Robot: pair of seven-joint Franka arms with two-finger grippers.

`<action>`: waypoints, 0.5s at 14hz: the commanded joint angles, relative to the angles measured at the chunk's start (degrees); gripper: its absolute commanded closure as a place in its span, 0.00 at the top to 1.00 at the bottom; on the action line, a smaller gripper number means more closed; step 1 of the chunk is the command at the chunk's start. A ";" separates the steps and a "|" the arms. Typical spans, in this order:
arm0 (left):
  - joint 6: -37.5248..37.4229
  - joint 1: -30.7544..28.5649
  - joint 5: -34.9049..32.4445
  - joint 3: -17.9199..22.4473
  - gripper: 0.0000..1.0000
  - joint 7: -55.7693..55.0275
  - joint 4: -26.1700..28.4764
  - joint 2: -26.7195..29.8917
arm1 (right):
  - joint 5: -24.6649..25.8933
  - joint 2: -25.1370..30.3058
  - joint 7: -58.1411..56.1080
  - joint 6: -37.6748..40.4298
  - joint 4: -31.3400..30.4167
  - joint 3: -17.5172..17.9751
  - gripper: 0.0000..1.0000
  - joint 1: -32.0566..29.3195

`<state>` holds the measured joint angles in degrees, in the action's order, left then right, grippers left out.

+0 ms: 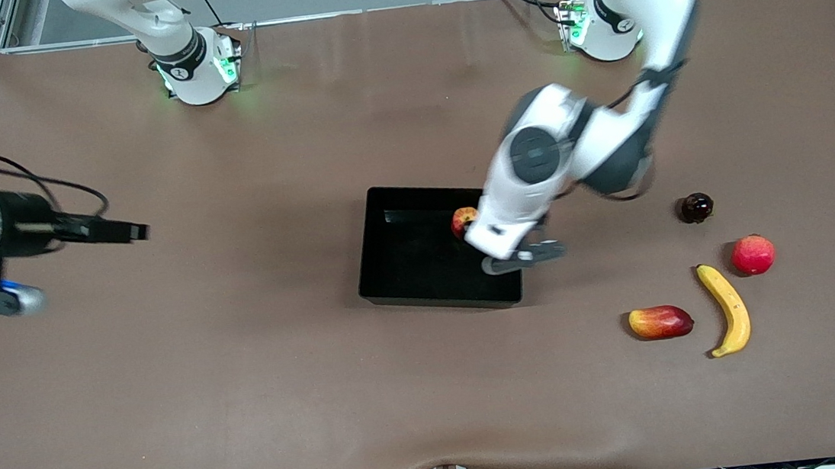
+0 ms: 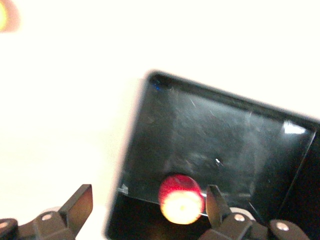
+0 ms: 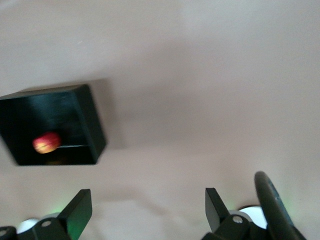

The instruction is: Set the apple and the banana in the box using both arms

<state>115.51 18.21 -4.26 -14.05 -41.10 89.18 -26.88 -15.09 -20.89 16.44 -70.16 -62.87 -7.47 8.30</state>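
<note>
The black box [image 1: 397,259] sits mid-table. The apple [image 1: 464,221] lies inside it, by the wall toward the left arm's end. My left gripper [image 1: 521,257] hangs well above that end of the box, open and empty. In the left wrist view the apple [image 2: 181,198] lies on the box floor [image 2: 225,130] close to one fingertip [image 2: 214,197], within the wide gap of the gripper [image 2: 148,200]. The banana [image 1: 727,308] lies on the table toward the left arm's end. My right gripper [image 1: 118,232] is raised at the right arm's end, open and empty [image 3: 148,205]. The right wrist view shows the box [image 3: 92,125] and the apple [image 3: 46,142].
Near the banana lie a plain pink-red round fruit [image 1: 753,254], an oblong red-and-yellow fruit [image 1: 660,322] and a small dark round fruit [image 1: 696,208]. The arm bases [image 1: 199,72] stand at the table's edge farthest from the front camera.
</note>
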 commanded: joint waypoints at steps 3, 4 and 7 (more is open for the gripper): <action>-0.11 -12.03 -1.01 -0.02 1.00 13.65 1.61 0.96 | 8.23 4.09 -17.99 -1.47 -0.50 -1.15 1.00 -4.33; 0.59 -14.84 -1.10 0.07 1.00 16.20 1.61 -0.27 | 8.76 4.62 -18.37 -1.64 -1.37 -1.32 1.00 -4.26; 4.98 -21.45 -6.88 -0.02 1.00 18.86 1.61 -3.43 | 12.43 14.33 -19.07 -10.65 -15.54 -1.06 1.00 -3.99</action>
<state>118.13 -0.64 -7.56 -13.32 -22.91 90.87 -28.60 -6.58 -15.54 -1.69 -74.19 -65.80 -9.44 3.63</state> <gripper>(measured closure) 0.000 0.000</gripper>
